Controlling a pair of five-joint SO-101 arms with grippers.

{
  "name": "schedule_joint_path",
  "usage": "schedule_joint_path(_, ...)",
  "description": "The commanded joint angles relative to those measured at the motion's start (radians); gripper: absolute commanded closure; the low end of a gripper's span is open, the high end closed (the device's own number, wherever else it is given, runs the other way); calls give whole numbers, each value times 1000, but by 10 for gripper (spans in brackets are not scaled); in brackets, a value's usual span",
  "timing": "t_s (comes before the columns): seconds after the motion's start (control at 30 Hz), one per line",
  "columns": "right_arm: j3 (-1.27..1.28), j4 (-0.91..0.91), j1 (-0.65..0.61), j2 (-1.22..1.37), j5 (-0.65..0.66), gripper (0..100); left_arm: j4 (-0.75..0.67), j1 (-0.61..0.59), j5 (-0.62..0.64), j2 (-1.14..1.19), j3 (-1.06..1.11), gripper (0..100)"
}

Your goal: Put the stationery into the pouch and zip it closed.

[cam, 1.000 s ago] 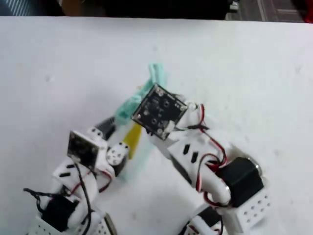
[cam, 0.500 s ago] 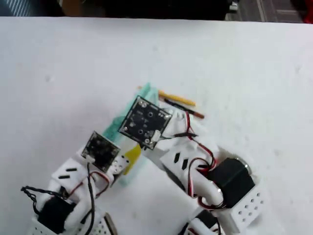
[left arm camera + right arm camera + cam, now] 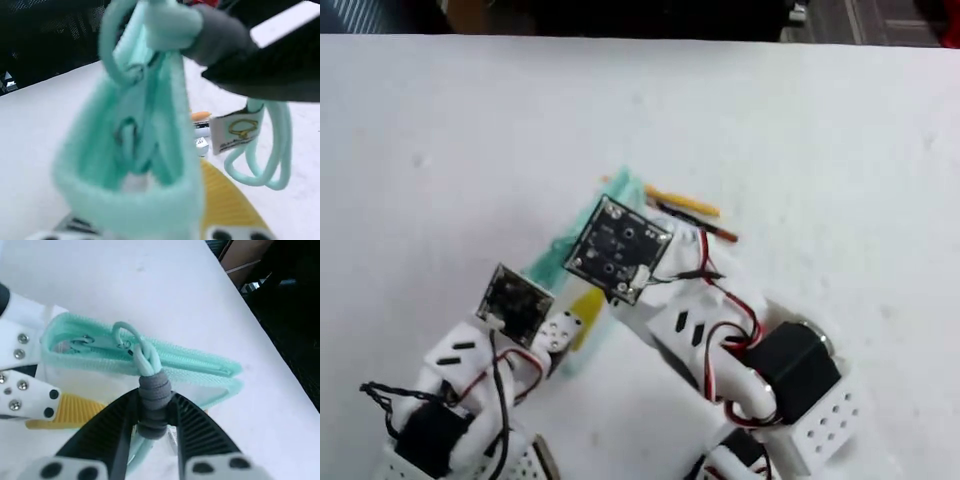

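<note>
Pens (image 3: 682, 202) lie on the table (image 3: 820, 120) in the high view, just beyond the far end of the pouch (image 3: 558, 245), so at least these are not yet inside. The pouch runs slantwise between the two arms. Its near end is at the left gripper (image 3: 572, 318), and the right arm's wrist hangs over its middle.

From the left wrist, the pouch stands close up, its mint fabric bunched and sagging. The end of it sits in the left claw, which looks clenched on it. Past the pouch, the right gripper (image 3: 222, 47) pinches the grey pull (image 3: 215, 37). A label (image 3: 232, 132) and a cord loop (image 3: 270, 155) dangle beside it.

From the right wrist, the black jaws are clamped on the pull, whose short cord leads to the slider on the zip. How far the zip is drawn cannot be told.

The pouch is probably light, soft and floppy, so it will fold or trail after any tug unless one end is pinned. The best hold is likely on the thick seam at the end beside the zip, with the pull drawn in line with the teeth. The cord has slack, so a sideways tug would likely tilt the slider. The pens look thin, stiff and apt to roll, so each should probably be taken across the middle.
</note>
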Motion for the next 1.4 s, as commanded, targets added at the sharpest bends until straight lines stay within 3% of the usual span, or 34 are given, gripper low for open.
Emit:
schedule_joint_path(0.0,-6,-77,38,-10,-5,981,-78,1,11,-10,31,901)
schedule_joint_path(0.07,-6,-107,77,-10,-5,981,-78,1,11,-10,31,984)
schedule_joint_path(0.23,-6,-148,143,-10,-78,981,-80,2,11,-10,32,978)
schedule_joint_path(0.73,0,-174,349,-1,-87,981,-75,2,11,-10,32,977)
schedule_joint_path(1.37,0,-262,443,110,-89,981,-72,2,8,-10,34,977)
